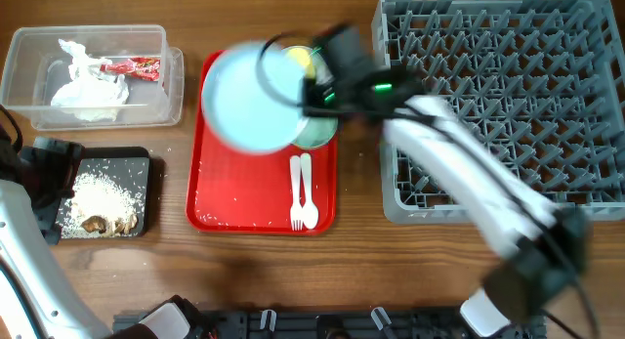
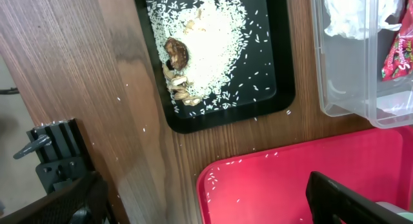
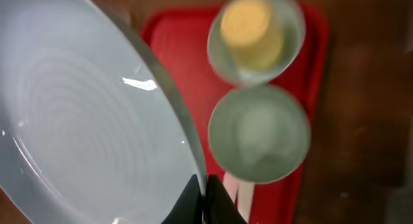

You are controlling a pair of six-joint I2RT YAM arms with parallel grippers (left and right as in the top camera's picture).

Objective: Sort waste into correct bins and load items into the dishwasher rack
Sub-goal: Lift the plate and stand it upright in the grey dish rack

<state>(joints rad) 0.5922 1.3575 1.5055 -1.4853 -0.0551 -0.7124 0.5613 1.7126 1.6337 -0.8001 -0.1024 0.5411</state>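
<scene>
Pale blue plate [image 1: 252, 97]: held over the 11 o'clock corner of the red tray [image 1: 220, 210]. Its rim is pinched at 3 o'clock by the right gripper [image 3: 205, 199], claw clamped tight. Dishwasher rack [image 1: 508, 85] lies at 3 o'clock. Left gripper [image 1: 51, 183]: claw wide, empty, beside the black tray [image 1: 146, 163].

Flat red serving tray [image 1: 234, 194] lying mid wooden table [image 1: 293, 273], black mounting hardware [image 1: 322, 325] along the table's near edge

A brown wooden table [image 1: 244, 271] (grain clearly visible) under even light.
</scene>
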